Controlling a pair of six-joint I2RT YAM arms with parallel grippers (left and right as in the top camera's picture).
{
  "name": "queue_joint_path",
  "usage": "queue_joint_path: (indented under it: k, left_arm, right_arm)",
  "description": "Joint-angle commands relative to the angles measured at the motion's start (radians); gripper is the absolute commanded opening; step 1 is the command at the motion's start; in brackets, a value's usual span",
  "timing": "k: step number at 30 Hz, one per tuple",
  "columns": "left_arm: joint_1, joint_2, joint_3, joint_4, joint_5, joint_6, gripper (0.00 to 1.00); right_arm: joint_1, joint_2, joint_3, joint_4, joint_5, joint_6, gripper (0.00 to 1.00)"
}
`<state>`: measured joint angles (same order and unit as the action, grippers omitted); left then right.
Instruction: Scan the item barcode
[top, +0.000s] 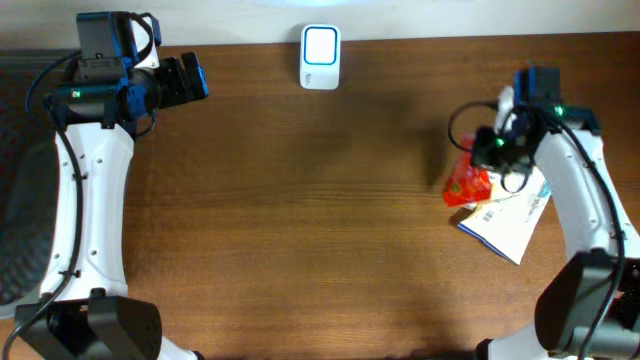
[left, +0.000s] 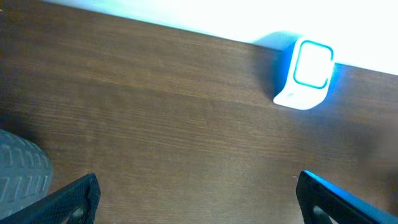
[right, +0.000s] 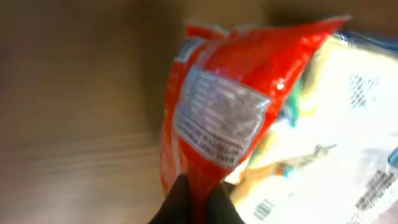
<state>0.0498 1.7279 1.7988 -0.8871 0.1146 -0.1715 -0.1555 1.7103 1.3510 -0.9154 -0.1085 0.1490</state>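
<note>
Red packet (right: 211, 74) pinched in right tool (right: 194, 200), arm (top: 585, 185) bent over it; left tool (left: 199, 186) spread wide.

Nothing legible in any view. Red packet (right: 264, 56), just above the right gripper (right: 194, 198), carries a white printed panel (right: 217, 115) (blurred, only rows of lines). White packet (right: 348, 137) to the gripper's right: barcode (right: 263, 210), small print, all unreadable.

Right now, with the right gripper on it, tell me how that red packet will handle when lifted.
The red packet is probably floppy: its film creases and bends where the right gripper pinches its edge. It looks glossy, so it may slip. Likely light for its size, being a thin pouch; expect it to sag and swing.
</note>
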Motion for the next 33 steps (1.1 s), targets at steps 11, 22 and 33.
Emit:
queue_joint_path:
  k: [11, 22, 33]
  left_arm:
    - [-0.001, 0.005, 0.002, 0.002, -0.004, 0.017, 0.99]
    - [-0.001, 0.005, 0.002, 0.002, -0.004, 0.017, 0.99]
    - [-0.001, 0.005, 0.002, 0.002, -0.004, 0.017, 0.99]
  right_arm:
    - [-0.107, -0.156, 0.007, 0.023, -0.017, 0.032, 0.60]
    - [-0.076, -0.526, 0.404, -0.520, -0.024, 0.020, 0.89]
    - [-0.024, -0.712, 0.404, -0.692, -0.037, 0.020, 0.99]
